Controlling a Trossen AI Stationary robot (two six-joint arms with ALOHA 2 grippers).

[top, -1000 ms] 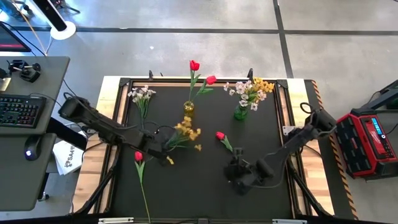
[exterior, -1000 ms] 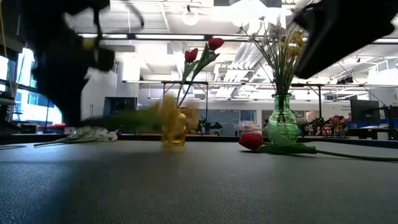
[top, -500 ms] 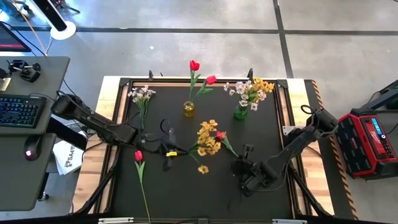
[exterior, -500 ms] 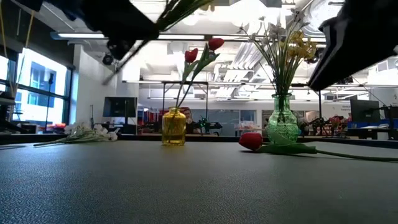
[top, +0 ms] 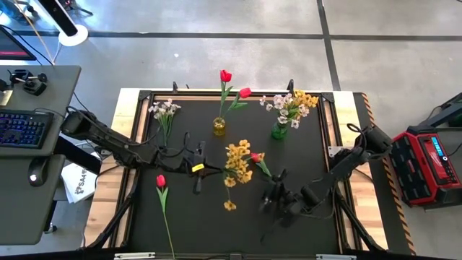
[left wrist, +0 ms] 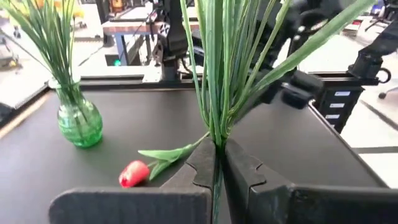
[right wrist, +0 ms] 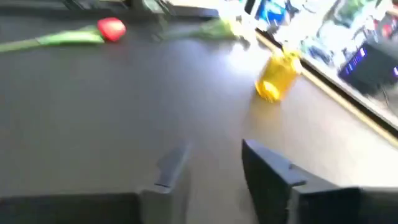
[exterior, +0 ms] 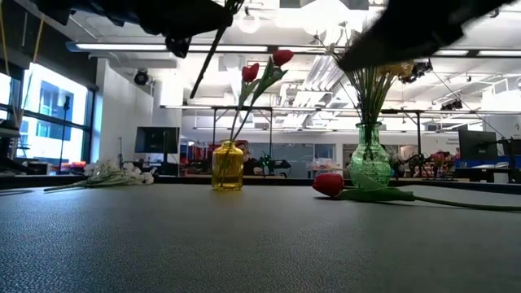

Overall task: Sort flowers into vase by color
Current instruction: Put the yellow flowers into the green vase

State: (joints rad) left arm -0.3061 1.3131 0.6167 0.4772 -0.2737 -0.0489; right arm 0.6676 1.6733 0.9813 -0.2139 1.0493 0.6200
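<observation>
My left gripper (top: 198,170) is over the mat's middle left, shut on a yellow blossom spray (top: 237,162) that is off the table. My right gripper (top: 268,198) hangs open over the near right of the mat with nothing between its fingers (right wrist: 171,165). A yellow vase (top: 219,126) holds two red tulips. A green vase (top: 279,131) holds white and yellow sprays. One red tulip (top: 160,180) lies flat on the mat at the near left, and another (top: 255,157) lies near the middle. A white spray (top: 164,110) lies at the far left. My left gripper pinches the yellow spray's bundle of green stems (left wrist: 216,134) between its two fingers, low on the stems. The fingers come nearly level from the table's left and lie across the stems. The spray is lifted clear, its stems (exterior: 210,57) slanting up above the fingers.
The black mat has a raised frame (top: 328,101) around it. A desk with a keyboard (top: 22,128) stands left of the table, and a red box (top: 432,162) stands to its right. Bare mat lies along the near edge.
My left gripper has risen and rolled its wrist, lifting the yellow spray off the mat. The spray lay flat before; now it is tipped up, its blossoms carried toward the table's right. My right gripper has turned at the wrist, staying in much the same place.
</observation>
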